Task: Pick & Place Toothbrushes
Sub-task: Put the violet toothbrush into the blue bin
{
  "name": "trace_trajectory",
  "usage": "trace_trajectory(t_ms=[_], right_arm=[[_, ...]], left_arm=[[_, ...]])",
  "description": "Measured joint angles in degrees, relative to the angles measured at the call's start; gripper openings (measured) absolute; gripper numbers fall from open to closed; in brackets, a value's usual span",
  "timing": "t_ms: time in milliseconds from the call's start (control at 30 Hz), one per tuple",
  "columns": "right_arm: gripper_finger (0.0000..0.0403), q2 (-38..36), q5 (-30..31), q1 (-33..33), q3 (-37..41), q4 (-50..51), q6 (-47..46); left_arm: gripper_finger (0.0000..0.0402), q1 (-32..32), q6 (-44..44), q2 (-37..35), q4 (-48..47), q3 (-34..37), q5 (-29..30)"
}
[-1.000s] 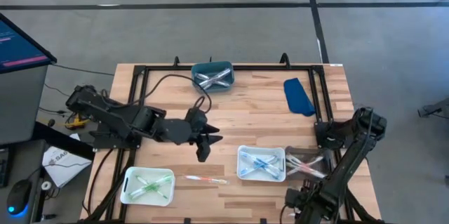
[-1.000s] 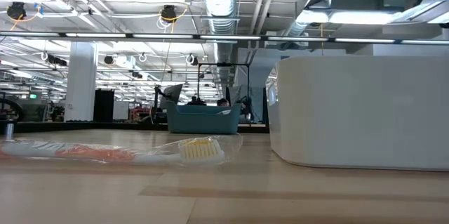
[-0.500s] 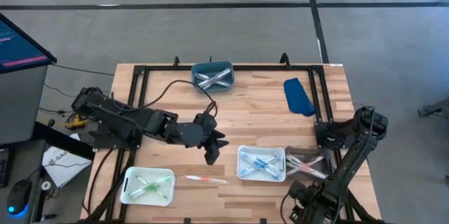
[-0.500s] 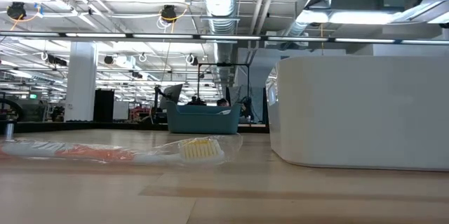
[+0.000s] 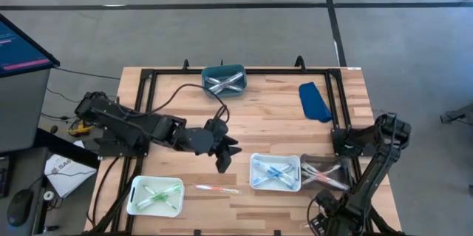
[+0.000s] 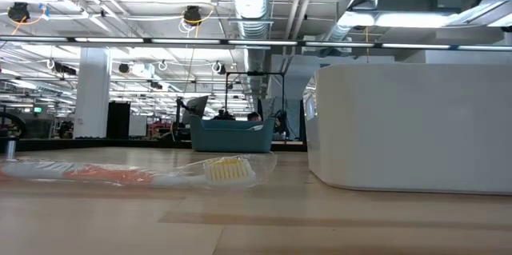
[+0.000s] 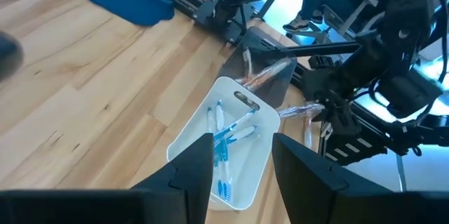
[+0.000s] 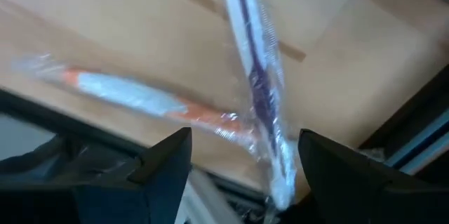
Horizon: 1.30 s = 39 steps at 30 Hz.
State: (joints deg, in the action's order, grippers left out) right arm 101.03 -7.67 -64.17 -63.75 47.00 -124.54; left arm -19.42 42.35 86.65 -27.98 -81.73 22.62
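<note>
My left gripper [image 5: 222, 163] hangs open and empty high over bare wood, clear of the orange brush [image 5: 216, 189]; its slippery wrapper could make it slide away. My right gripper [image 8: 242, 175] is open too, I think over two wrapped brushes [image 8: 254, 62].

My two arms are matte black, built from chunky jointed segments. A black cable loops off the left arm [image 5: 140, 129] across the wood. The right arm [image 5: 369, 173] is just as chunky, with a rounded elbow housing. Each wrist camera shows me two dark, flat, blunt-tipped fingers [image 7: 189, 171], plain and unmarked.
</note>
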Motion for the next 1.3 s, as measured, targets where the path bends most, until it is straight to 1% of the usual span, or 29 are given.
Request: trace_trajectory(t_ms=[200, 400, 500, 700, 1100, 1300], right_arm=[[0.0255, 2.8, -0.7, 0.2, 0.5, -0.7, 1.5], [0.0254, 3.2, -0.7, 0.2, 0.5, -0.6, 2.0], [0.0245, 3.2, -0.6, 0.2, 0.5, -0.6, 2.2], [0.0199, 3.2, -0.6, 0.2, 3.1, -4.1, 3.0], [0.0101, 3.2, -1.5, 1.0, 2.8, -4.0, 3.2], [0.0065, 3.2, -2.6, 1.0, 2.7, -4.2, 3.2]], left_arm=[[0.0140, 0.5, 0.0, 0.0, 0.5, 0.0, 0.0], [0.0140, 0.5, 0.0, 0.0, 1.0, 0.0, 0.0], [0.0140, 0.5, 0.0, 0.0, 1.3, 0.0, 0.0], [0.0140, 0.8, 0.0, 0.0, 1.5, 0.0, 0.0], [0.0140, 0.8, -0.1, 0.0, 1.5, 0.0, -0.2], [0.0140, 0.8, -0.1, 0.0, 1.5, 0.0, -0.4]])
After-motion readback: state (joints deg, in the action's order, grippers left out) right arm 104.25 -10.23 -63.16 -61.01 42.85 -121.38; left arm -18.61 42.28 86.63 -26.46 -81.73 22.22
